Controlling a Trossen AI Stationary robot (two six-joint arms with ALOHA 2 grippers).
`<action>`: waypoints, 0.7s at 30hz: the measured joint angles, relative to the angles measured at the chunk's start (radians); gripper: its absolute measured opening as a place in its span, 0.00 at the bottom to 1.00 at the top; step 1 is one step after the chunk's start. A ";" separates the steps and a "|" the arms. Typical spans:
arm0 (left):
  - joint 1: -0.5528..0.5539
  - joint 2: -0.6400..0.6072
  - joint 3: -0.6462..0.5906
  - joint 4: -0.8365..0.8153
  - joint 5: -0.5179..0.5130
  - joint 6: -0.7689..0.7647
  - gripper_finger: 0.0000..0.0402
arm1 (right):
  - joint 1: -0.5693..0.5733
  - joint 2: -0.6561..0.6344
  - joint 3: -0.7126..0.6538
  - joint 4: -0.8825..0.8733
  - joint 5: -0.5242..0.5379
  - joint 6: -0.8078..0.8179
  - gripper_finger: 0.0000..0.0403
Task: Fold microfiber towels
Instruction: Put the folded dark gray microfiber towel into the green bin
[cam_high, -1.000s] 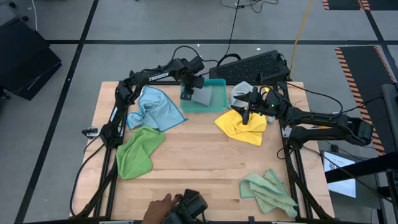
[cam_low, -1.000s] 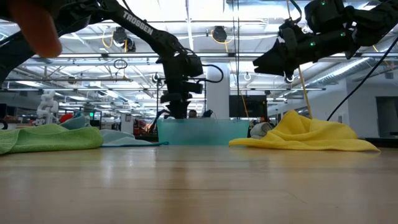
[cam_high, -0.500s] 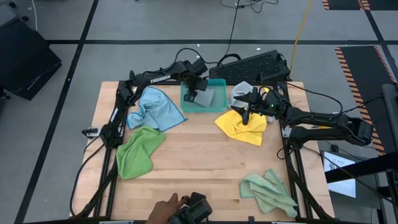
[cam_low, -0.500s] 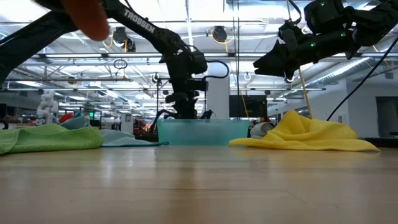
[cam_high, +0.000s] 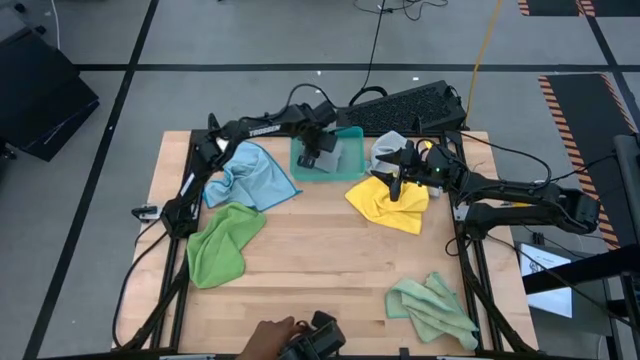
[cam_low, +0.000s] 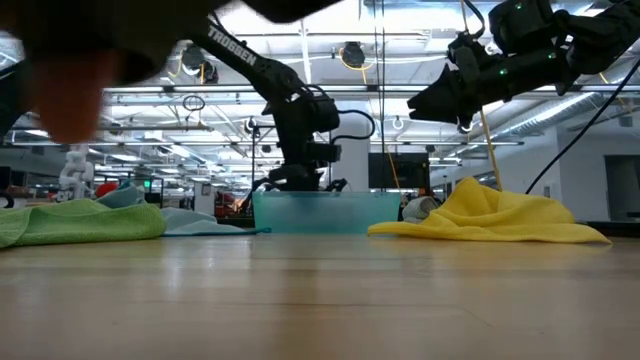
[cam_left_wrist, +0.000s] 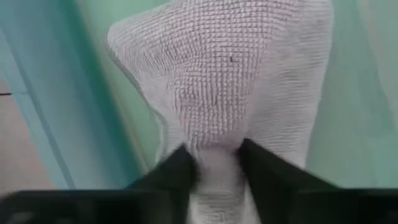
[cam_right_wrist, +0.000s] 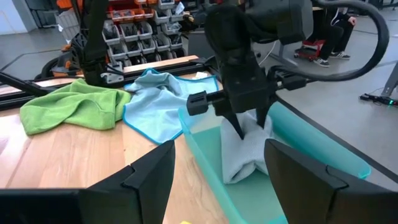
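Grey towel (cam_left_wrist: 236, 93) inside tray (cam_high: 352, 135) walls

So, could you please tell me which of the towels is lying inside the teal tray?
The grey towel in the teal tray, pinched by the left gripper. The other towels all lie outside the tray.

A blurred hand (cam_low: 70, 85) fills the low view's upper left corner. In the high view a hand (cam_high: 268, 338) is cut off by the bottom edge. The teal tray (cam_low: 325, 212) wall hides the grey towel (cam_right_wrist: 245, 152) from the low view.
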 joint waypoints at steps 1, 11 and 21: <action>0.000 0.000 0.000 0.000 0.000 0.002 0.19 | 0.000 0.000 0.000 0.003 0.000 -0.002 0.59; 0.004 -0.098 0.005 -0.224 0.086 -0.103 0.02 | 0.000 0.000 0.000 0.006 0.000 -0.003 0.59; 0.019 -0.070 0.005 -0.364 0.260 -0.119 0.03 | 0.005 0.000 0.000 0.025 0.000 -0.007 0.59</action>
